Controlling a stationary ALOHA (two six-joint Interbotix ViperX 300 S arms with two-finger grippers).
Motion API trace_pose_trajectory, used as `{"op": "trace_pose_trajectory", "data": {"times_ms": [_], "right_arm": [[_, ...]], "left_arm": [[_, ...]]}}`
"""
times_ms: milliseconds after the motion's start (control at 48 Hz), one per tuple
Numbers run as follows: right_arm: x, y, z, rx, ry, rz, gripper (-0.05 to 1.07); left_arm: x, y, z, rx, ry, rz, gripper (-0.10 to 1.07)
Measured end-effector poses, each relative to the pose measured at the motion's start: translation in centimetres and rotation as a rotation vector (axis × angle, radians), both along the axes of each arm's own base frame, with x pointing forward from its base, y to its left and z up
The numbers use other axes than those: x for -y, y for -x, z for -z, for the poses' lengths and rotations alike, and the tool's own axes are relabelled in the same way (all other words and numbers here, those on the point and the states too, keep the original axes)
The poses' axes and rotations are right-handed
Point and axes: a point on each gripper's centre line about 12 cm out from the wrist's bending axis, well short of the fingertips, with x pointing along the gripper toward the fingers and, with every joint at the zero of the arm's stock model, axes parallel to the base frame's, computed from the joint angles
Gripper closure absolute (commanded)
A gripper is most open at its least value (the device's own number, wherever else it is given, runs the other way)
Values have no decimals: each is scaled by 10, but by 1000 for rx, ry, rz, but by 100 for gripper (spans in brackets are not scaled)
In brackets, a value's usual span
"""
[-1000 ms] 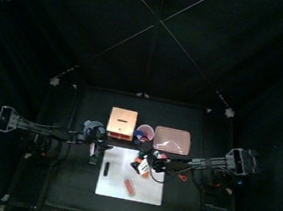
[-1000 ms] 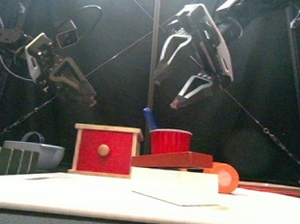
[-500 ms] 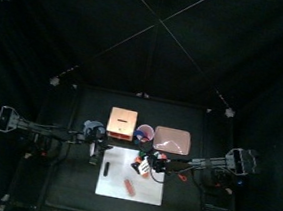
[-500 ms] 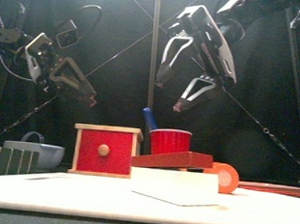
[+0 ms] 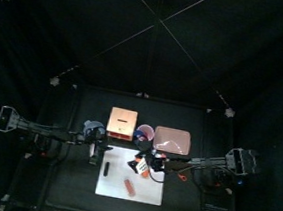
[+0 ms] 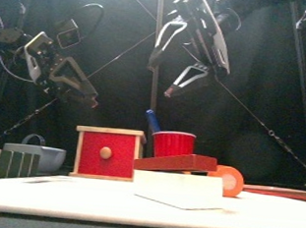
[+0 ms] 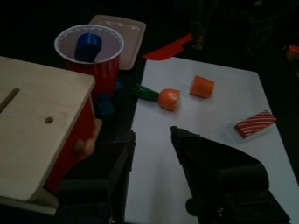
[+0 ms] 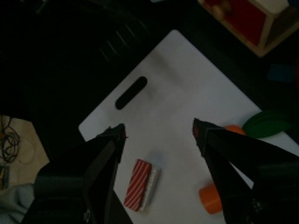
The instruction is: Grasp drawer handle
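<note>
From the top view, the drawer stands on the black table, just beyond the left pincer, which comes in from the left. The right pincer comes in from the right and hangs over the white cutting board. The pinkish square lies beyond the right pincer, beside the drawer.

From the front view, the drawer shows a red face with a round wooden knob in its middle. The left pincer hangs in the air above the drawer and a little to its left, with the jaws spread and nothing between them. The right pincer is higher, above the red cup, also wide open and empty. Under it lies one block, red on top and white below.

From the left wrist view, the left pincer has its two jaws well apart and holds nothing. The drawer is just beside one jaw, not touched. The red cup with a blue thing inside stands farther ahead, and two orange pieces lie on the board.

From the right wrist view, the right pincer is spread wide over the white cutting board and grips nothing. The drawer is well apart, far ahead of the jaws. A red striped piece lies between the jaws, on the board.
</note>
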Motion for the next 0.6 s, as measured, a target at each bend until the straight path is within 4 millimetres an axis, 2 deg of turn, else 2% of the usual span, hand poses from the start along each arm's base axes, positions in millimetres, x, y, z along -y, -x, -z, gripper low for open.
{"op": "trace_pose_trajectory", "data": {"times_ms": [188,312,458,604], "right_arm": [[1,-3,-6,17,22,-10,12],[2,-7,-15,43,65,-27,19],[14,-13,-26,75,95,-15,31],[26,-18,-37,114,115,-8,45]], "left_arm": [[1,0,1,3,62,-37,18],[6,0,1,7,122,-62,17],[13,1,2,4,184,-78,10],[12,1,3,7,261,-136,3]]}}
